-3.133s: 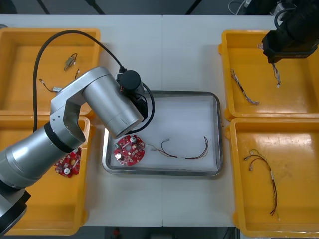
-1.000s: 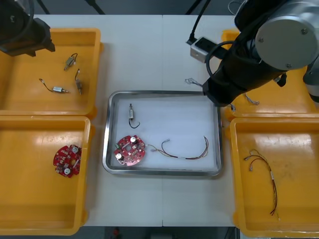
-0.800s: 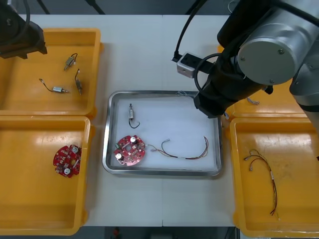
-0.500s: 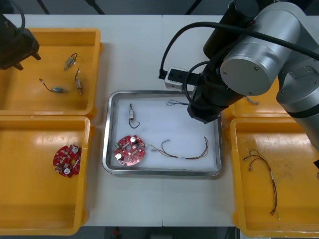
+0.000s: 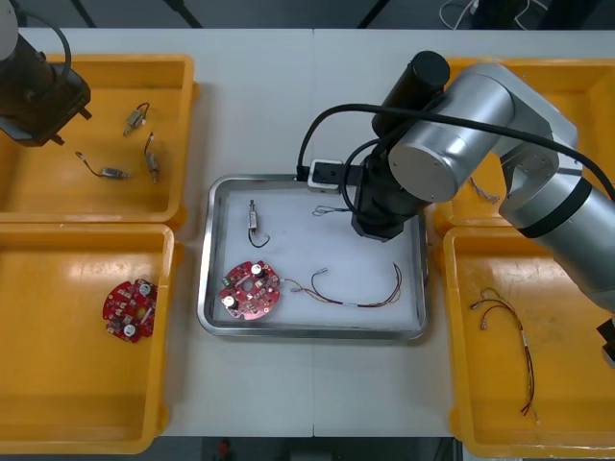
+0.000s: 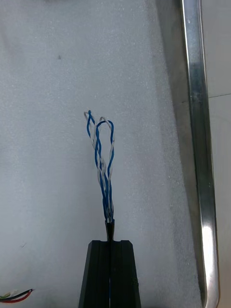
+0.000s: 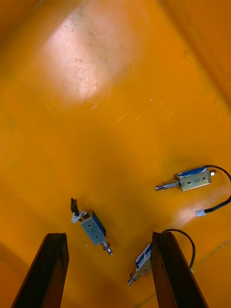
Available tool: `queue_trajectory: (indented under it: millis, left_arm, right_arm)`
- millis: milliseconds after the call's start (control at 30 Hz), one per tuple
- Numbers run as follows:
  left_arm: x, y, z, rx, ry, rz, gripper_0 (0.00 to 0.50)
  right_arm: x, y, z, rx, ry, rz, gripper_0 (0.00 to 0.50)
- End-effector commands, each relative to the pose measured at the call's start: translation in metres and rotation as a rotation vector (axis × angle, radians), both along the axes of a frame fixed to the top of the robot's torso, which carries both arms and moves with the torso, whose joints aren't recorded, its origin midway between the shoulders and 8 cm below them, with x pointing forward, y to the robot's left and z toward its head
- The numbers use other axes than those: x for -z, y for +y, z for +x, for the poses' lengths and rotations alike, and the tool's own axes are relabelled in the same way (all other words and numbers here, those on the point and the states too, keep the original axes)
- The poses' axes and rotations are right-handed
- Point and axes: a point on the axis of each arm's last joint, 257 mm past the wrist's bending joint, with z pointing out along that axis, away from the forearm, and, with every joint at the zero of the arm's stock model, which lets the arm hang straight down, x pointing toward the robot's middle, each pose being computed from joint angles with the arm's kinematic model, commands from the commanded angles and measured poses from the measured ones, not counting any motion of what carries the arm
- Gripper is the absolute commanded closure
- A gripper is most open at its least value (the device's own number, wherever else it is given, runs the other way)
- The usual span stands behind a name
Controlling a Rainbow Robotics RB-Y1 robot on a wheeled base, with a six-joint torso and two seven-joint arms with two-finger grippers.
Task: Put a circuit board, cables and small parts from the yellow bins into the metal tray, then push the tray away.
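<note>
The right arm has swung from the upper-right bin to over the tray, centre frame on the light table; dark floor edges the top. The right gripper pinches the blue-white cable above the tray's white lining, upper right. The left gripper, fingers apart, hovers over small parts in the upper-left bin.

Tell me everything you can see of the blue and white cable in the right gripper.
The twisted blue and white cable is thin and doubled over, its strands splaying into small loops at the free end. The right gripper, shut on its other end, holds it over the white inside of the metal tray, near the rim.
</note>
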Motion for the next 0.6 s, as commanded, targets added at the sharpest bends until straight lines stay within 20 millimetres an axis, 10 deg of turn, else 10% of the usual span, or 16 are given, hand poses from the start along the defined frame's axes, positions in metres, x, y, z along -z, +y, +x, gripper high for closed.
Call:
queue_trajectory:
  millis: [33, 233, 300, 433, 600]
  left_arm:
    - [0.005, -0.005, 0.003, -0.058, -0.011, -0.025, 0.000]
    - [0.037, -0.005, -0.003, -0.086, 0.054, -0.061, 0.000]
    - [0.048, -0.007, -0.002, -0.090, 0.066, -0.078, 0.000]
    - [0.058, -0.011, 0.001, -0.095, 0.066, -0.105, 0.000]
    - [0.063, -0.019, 0.000, -0.095, 0.077, -0.127, 0.000]
  right_arm:
    - [0.015, 0.021, 0.002, -0.054, -0.006, -0.007, 0.500]
    - [0.022, 0.029, 0.002, -0.058, -0.004, -0.010, 0.480]
    - [0.022, 0.030, 0.001, -0.062, -0.003, -0.007, 0.409]
    - [0.022, 0.034, 0.000, -0.072, 0.002, 0.009, 0.111]
    - [0.018, 0.037, -0.003, -0.056, 0.019, 0.039, 0.000]
